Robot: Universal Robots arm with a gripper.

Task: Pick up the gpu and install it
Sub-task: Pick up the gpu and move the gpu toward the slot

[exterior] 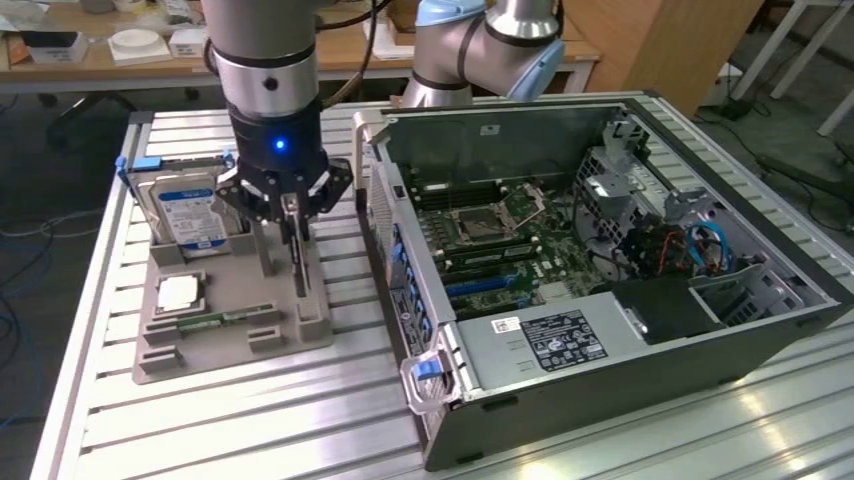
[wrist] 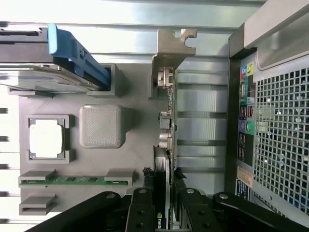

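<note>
The gpu [exterior: 302, 268], a thin dark card, hangs on edge above the grey holder tray [exterior: 267, 335]. My gripper [exterior: 296, 235] reaches down from above and is shut on its upper edge, one finger on each face. In the wrist view the gpu [wrist: 165, 145] appears edge-on, its silver bracket [wrist: 170, 48] at the far end, and the black fingers [wrist: 140, 210] press on the dark block of the card at my gripper [wrist: 163, 212]. The card has been lifted out of the tray [wrist: 140, 121].
The tray holds a silver hard drive [exterior: 187, 205], a square processor [exterior: 180, 293] and a narrow memory stick [exterior: 220, 322]. The open computer case [exterior: 587, 250] lies on the exterior view's right, motherboard [exterior: 507, 240] exposed, its rear panel [wrist: 280, 121] close to the card.
</note>
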